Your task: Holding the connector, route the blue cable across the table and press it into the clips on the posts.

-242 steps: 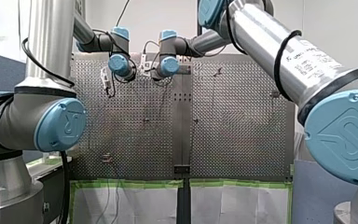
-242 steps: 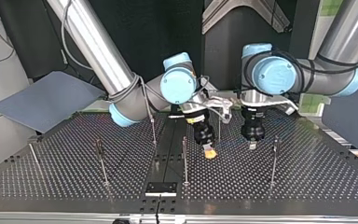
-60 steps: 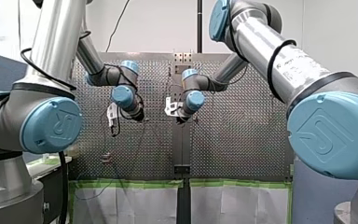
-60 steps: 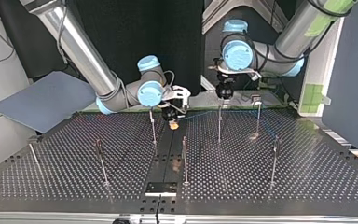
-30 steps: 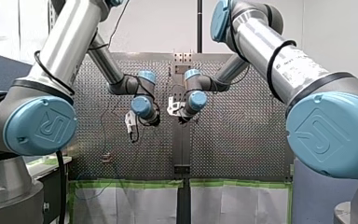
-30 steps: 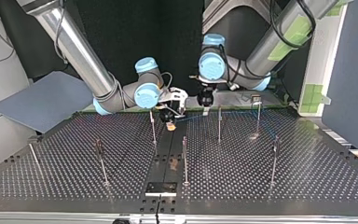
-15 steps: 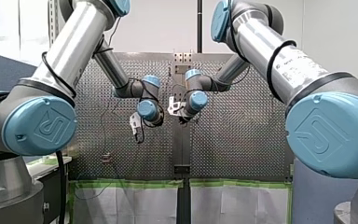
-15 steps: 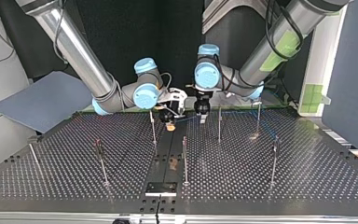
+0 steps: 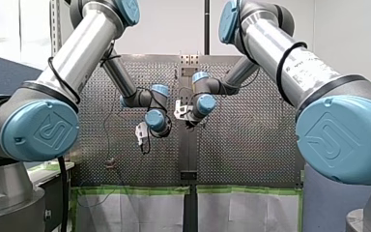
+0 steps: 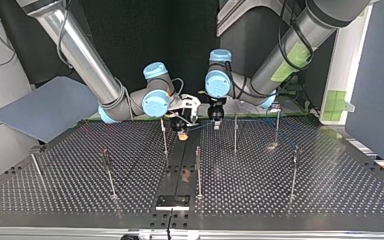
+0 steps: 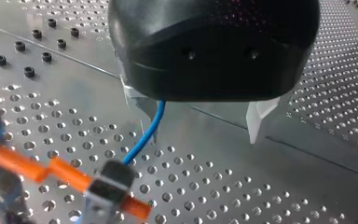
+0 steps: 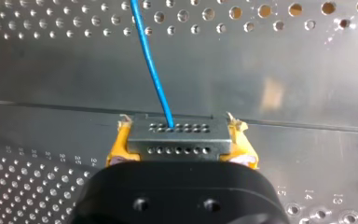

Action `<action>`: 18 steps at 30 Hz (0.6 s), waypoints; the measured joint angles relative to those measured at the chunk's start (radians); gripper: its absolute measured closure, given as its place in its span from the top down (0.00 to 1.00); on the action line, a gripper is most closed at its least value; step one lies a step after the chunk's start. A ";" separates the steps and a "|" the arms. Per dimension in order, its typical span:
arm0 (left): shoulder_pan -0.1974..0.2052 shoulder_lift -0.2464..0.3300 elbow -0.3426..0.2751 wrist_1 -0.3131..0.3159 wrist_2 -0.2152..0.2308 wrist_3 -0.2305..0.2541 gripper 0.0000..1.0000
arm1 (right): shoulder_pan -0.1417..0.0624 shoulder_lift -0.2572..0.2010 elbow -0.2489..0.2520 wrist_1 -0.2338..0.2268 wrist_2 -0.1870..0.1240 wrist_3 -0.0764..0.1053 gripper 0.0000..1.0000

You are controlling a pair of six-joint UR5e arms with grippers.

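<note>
My right gripper [image 12: 181,148] is clamped on the connector [image 12: 177,131]: yellow pads [image 12: 117,149] on its two short ends, grey block with two rows of pin holes facing ahead. The blue cable [image 12: 152,70] leaves the far hole row and runs straight ahead over the perforated table [image 12: 37,65].

My left gripper [image 11: 204,135]: fingers [image 11: 260,119] apart, nothing pinched. The blue cable comes out from under the black body just beside one finger, inside the gap. It slopes down to a post's clip ahead of it, where an orange-looking part of the clip shows too. Can't tell if the blue cable touches that finger.

Top view: both grippers hang over the far part of the table, near its middle, just beside each other, right gripper at the view's left. The blue cable spans the short gap between them. It goes on to the view's right along the far edge, past the middle post [image 10: 235,132], as a faint line to the far-right post [image 10: 277,124]. Past that I can't follow it. Too thin there to tell whether it sits in any clip.

Front view: the two wrists meet over mid-table, close together; the fingers are hidden behind them.
</note>
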 joint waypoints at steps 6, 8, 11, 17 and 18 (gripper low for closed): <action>-0.006 0.001 0.004 0.001 -0.001 -0.010 0.00 | -0.001 0.000 -0.001 0.000 -0.002 -0.002 0.00; -0.008 0.005 0.004 -0.001 -0.002 -0.017 0.00 | -0.002 -0.001 -0.001 0.000 -0.004 -0.002 0.00; -0.010 0.020 0.005 -0.009 -0.002 -0.029 0.00 | -0.004 -0.012 -0.001 0.001 -0.010 -0.001 0.00; -0.010 0.068 0.005 -0.044 -0.004 -0.053 0.00 | -0.011 -0.060 -0.001 0.003 -0.018 0.007 0.00; -0.009 0.077 0.005 -0.048 -0.005 -0.056 0.00 | -0.012 -0.070 -0.001 0.003 -0.020 0.011 0.00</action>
